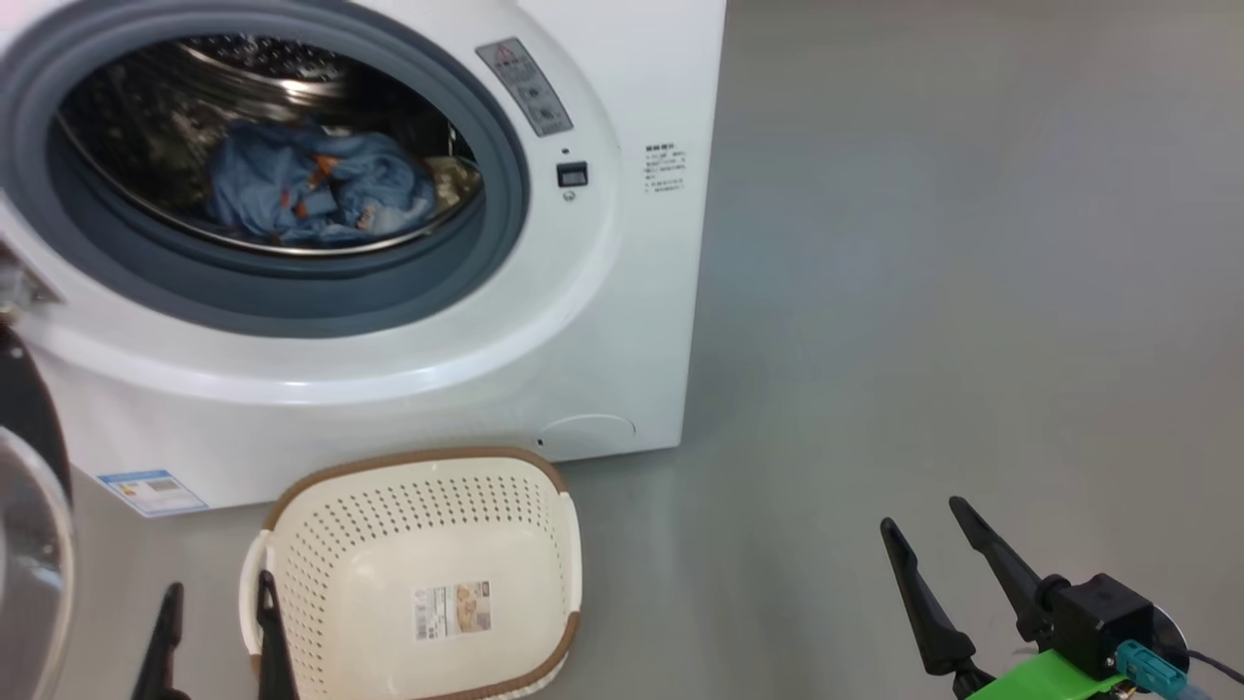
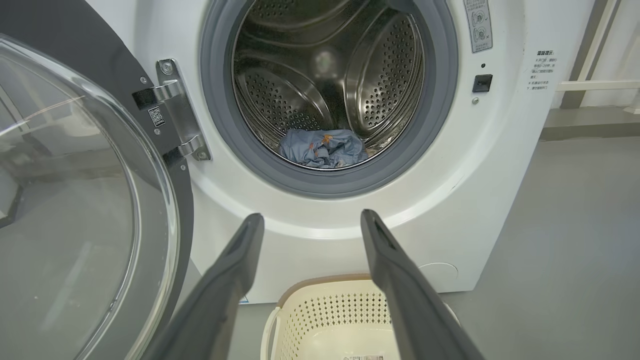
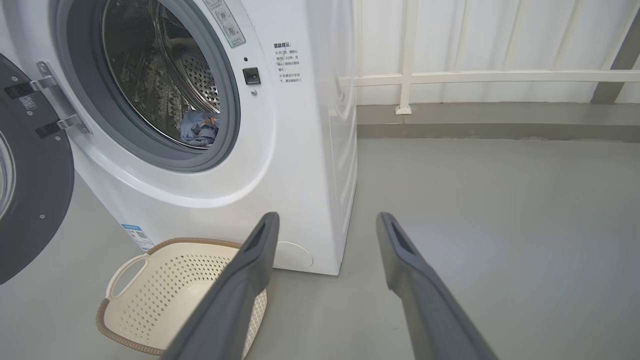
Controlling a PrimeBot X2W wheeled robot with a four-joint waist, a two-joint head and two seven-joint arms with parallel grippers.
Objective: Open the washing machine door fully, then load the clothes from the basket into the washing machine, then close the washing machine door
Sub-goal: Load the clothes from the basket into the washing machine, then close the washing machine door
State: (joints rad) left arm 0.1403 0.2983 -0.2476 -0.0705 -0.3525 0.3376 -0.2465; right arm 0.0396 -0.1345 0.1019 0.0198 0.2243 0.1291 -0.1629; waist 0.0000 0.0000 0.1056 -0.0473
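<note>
The white washing machine [image 1: 603, 321] [image 2: 480, 200] [image 3: 295, 165] stands with its black glass-windowed door [image 1: 24, 525] [image 2: 75, 200] [image 3: 30, 175] swung wide to the left on its hinge. Blue clothes [image 1: 311, 185] [image 2: 322, 147] [image 3: 200, 129] lie bunched at the bottom of the steel drum. The cream basket [image 1: 389, 544] [image 2: 325, 320] [image 3: 165, 285] sits on the floor before the machine, holding nothing but its label sticker. My left gripper [image 1: 219, 593] [image 2: 312, 220] is open at the basket's left rim. My right gripper [image 1: 928, 520] [image 3: 327, 220] is open over bare floor to the right.
Grey floor [image 1: 972, 243] spreads to the right of the machine. A white railing [image 3: 475, 77] and a low grey kerb run along the back wall behind the machine's right side.
</note>
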